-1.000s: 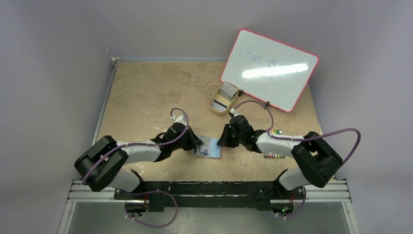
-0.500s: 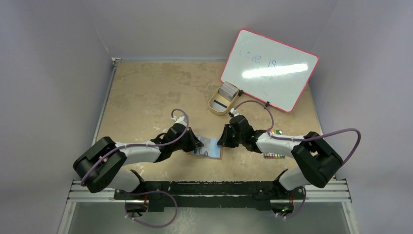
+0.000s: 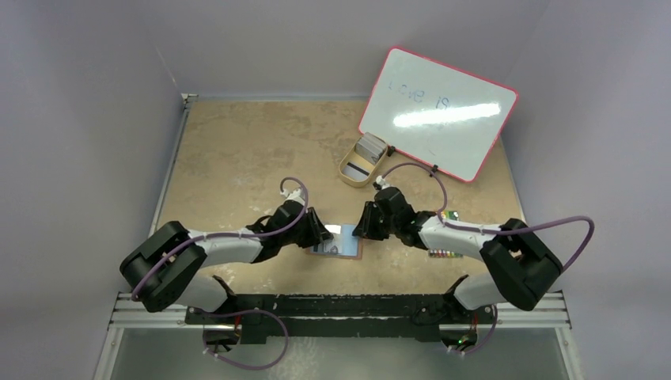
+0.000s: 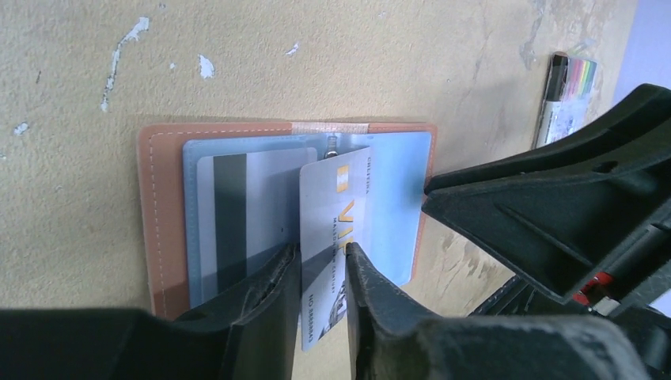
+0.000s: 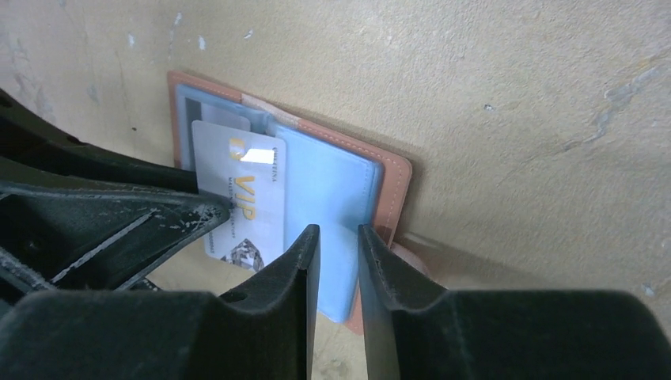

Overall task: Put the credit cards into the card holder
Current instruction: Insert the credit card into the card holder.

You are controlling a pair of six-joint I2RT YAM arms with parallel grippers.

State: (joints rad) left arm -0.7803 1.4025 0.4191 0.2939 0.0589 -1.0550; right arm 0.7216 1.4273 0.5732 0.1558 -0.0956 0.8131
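The card holder [image 3: 346, 248] lies open on the table, reddish-brown leather [image 4: 162, 222] with light blue pockets [image 5: 332, 190]. My left gripper [image 3: 320, 236] [image 4: 324, 257] is opening around a whitish credit card [image 4: 336, 198] marked VIP. The card's far end lies over the holder's fold, and it also shows in the right wrist view [image 5: 237, 186]. A second card with a dark stripe [image 4: 229, 214] sits in the left pocket. My right gripper [image 3: 365, 229] [image 5: 339, 237] has its jaws a little apart. Its tips rest at the holder's right edge.
A tan oval tray [image 3: 348, 172] holding a stack of cards [image 3: 370, 146] stands behind the holder, next to a pink-framed whiteboard [image 3: 439, 111]. A pack of coloured markers [image 3: 445, 254] [image 4: 566, 103] lies beside the right arm.
My left gripper has begun to open around the card, over the open holder. The right gripper has stayed at the holder's right edge.
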